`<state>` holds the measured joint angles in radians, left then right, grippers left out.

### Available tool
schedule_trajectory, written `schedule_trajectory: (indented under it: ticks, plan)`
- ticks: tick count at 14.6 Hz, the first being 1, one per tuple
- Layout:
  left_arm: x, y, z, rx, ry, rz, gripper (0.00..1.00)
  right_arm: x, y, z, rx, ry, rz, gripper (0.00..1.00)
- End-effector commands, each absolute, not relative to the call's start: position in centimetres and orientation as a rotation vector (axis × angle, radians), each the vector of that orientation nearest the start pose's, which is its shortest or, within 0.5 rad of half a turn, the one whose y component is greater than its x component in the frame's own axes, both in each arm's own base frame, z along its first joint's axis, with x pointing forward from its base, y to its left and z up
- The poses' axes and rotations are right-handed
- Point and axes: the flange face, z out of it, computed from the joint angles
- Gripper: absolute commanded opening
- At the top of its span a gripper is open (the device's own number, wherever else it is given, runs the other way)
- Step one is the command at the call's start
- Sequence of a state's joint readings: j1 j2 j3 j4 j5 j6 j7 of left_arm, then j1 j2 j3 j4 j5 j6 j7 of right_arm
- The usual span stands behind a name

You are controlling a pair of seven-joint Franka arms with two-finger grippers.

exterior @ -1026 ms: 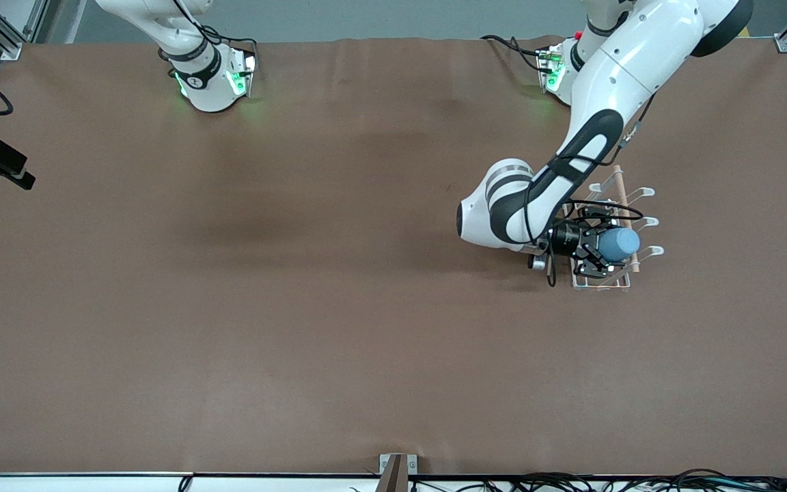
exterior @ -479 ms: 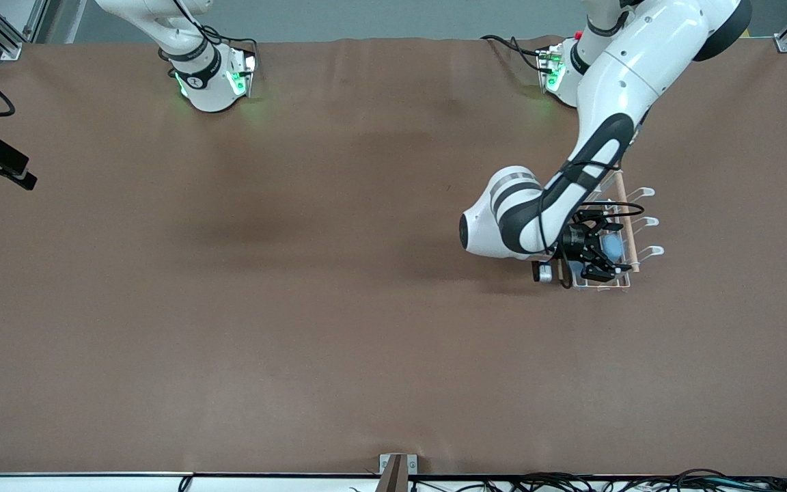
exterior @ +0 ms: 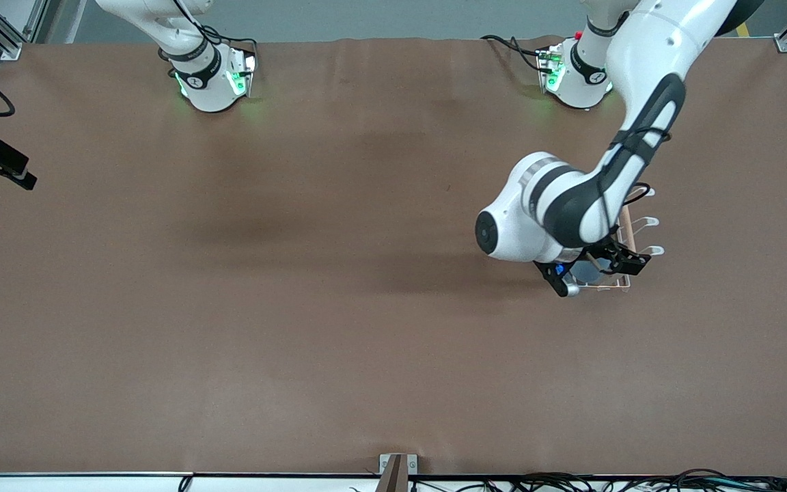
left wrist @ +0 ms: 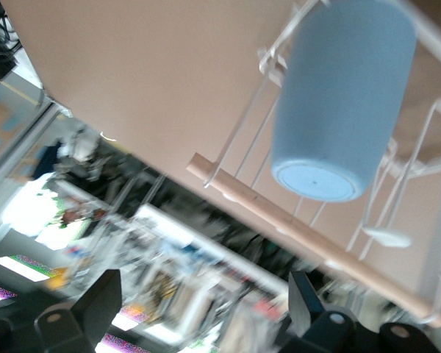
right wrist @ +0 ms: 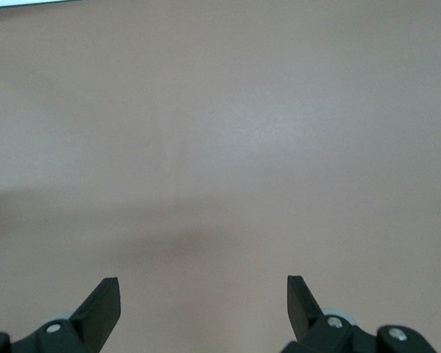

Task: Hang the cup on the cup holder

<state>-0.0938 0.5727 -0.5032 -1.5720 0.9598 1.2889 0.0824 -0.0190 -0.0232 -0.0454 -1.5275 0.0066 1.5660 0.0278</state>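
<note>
Cup [left wrist: 343, 99] hung on a prong of the holder [left wrist: 235, 140], bottom facing the left wrist view, wire prongs on both sides of it and the wooden rod [left wrist: 279, 217] crossing just past its bottom. Holder [exterior: 622, 277] standing toward the left arm's end of the surface [exterior: 298, 307], mostly covered in the front view by the left arm's wrist; only loop tips, a stretch of rod and a base corner showing there. Cup itself partly hidden in that view.

Left pincer [left wrist: 198, 309] spread wide, empty, clear of the cup, hanging over the holder's nearer end with the arm bent above the rack. Right pincer [right wrist: 202, 301] also spread, empty, over bare brown surface; seen at the left edge of the front view, arm waiting.

No readable brand or lettering on cup or holder. Green lights glowing at both bases along the top.

Wide bare room across the middle and toward the right arm's end. Holder well in from the surface's edges. Cables and a small bracket along the nearest edge.
</note>
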Motion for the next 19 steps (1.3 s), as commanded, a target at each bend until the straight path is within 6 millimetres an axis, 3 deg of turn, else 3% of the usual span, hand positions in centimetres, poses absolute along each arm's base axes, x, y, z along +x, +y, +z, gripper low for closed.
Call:
schedule_trajectory:
  ticks: [1,6,9,15,19]
  plan:
    - [59.0,-18.2,40.0,-2.322,0.646,0.434,1.0,54.5,-3.5,66.1,-3.151,0.134,-0.094,1.0]
    - [59.1,-13.0,49.0,-2.736,0.361,0.225,1.0,54.5,-3.6,66.1,-3.149,0.139,-0.094,1.0]
    - [57.8,-8.3,53.9,-2.981,0.15,0.106,1.0,54.5,-3.6,66.1,-3.149,0.139,-0.092,1.0]
    - [51.9,-3.3,59.2,-3.163,-0.047,-0.051,1.0,54.5,-3.7,66.0,-3.149,0.141,-0.089,1.0]
    - [51.8,-3.4,61.6,-3.167,-0.015,-0.111,1.0,54.5,-3.8,66.0,-3.149,0.144,-0.089,1.0]
